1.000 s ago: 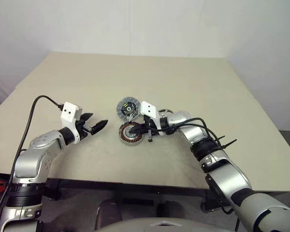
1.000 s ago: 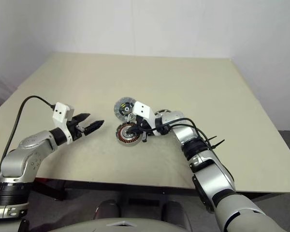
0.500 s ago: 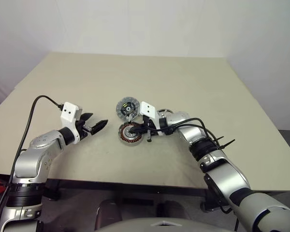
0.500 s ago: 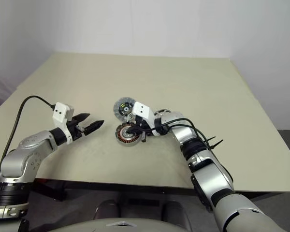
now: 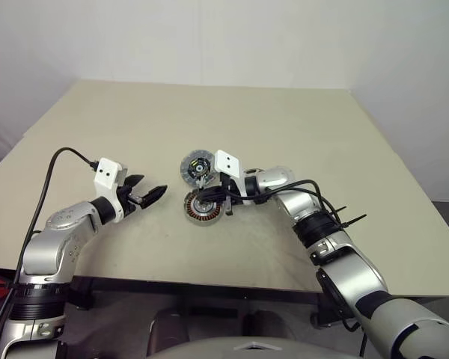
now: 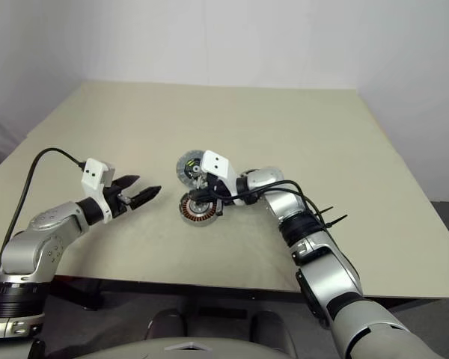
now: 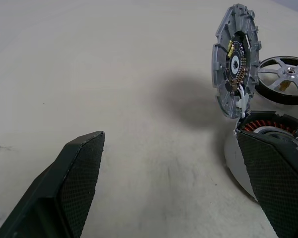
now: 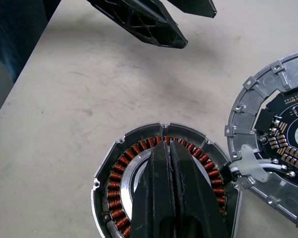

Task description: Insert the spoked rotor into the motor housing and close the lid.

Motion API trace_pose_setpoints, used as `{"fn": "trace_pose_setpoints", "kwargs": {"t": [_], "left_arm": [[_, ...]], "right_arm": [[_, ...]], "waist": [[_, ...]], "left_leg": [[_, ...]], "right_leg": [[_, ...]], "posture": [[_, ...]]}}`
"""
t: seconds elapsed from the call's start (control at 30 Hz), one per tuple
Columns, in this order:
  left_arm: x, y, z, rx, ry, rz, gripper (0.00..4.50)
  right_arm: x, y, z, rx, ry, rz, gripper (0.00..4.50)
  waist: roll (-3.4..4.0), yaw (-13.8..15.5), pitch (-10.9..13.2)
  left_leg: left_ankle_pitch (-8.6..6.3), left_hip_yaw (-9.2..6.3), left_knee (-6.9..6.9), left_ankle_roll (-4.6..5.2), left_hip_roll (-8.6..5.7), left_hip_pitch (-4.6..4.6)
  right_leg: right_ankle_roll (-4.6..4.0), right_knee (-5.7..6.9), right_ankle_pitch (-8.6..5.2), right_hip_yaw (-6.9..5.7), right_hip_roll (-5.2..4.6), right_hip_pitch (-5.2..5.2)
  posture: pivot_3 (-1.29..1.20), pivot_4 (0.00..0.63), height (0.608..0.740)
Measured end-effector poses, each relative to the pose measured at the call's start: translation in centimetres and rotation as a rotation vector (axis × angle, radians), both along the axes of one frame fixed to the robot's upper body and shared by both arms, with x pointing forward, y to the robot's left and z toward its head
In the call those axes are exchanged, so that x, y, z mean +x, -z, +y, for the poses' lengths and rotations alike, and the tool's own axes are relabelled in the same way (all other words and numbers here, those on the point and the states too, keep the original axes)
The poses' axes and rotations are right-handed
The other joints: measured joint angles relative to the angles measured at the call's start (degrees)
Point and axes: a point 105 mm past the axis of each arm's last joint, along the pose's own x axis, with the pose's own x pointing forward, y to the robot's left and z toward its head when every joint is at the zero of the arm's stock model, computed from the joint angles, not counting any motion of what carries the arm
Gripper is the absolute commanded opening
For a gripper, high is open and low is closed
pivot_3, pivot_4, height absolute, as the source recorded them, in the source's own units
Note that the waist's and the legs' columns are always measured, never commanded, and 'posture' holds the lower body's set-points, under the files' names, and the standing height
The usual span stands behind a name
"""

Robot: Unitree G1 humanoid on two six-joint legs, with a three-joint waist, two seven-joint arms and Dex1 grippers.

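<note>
One beige tabletop [image 5: 299, 127] meets plain white walls. One motor housing [image 5: 201, 209] lies near its middle, one lid [image 5: 195, 166] touching its far side; one spoked rotor [image 7: 283, 79], partly cut off, lies behind. The right claw [image 8: 169, 148], pressed together, hovers over the windings. The left claw [image 5: 150, 194] stands apart, empty.

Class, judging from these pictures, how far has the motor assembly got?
Nothing is finished: the motor housing sits open and empty, and the spoked rotor and the lid lie nearby. In hand: the right gripper hangs over the housing, jaws shut, holding nothing. Left: insert rotor, close lid.
</note>
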Motion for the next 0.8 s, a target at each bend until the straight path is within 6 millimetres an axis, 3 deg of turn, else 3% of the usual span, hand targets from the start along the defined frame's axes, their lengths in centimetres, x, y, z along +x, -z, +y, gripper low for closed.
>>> {"fn": "trace_pose_setpoints", "kwargs": {"t": [0.17,0.5,0.8], "left_arm": [[0.0,0.0,0.0,0.001,-0.001,0.000,4.50],[0.0,0.0,0.1,0.004,-0.003,-0.002,4.50],[0.0,-0.1,0.1,0.005,-0.003,-0.008,4.50]], "right_arm": [[-0.1,2.3,-0.4,-0.020,0.045,0.077,0.04],[0.2,2.2,-0.4,-0.002,0.067,0.073,0.04],[1.4,-2.1,-2.0,0.079,0.104,0.017,0.04]], "waist": [[0.01,0.0,0.0],[0.02,0.0,0.0],[0.03,0.1,0.0]], "left_leg": [[0.00,0.00,0.00,0.00,0.00,-0.03],[0.00,0.00,0.00,-0.01,0.00,0.02],[0.00,-0.01,0.00,0.00,0.00,0.00]], "right_leg": [[0.00,-0.02,0.00,-0.01,-0.01,0.00],[0.00,0.02,0.00,0.00,-0.01,0.03],[0.00,-0.01,0.00,-0.01,0.00,0.01]], "posture": [[0.00,0.000,0.740],[0.00,0.000,0.740],[0.00,0.000,0.740]]}}
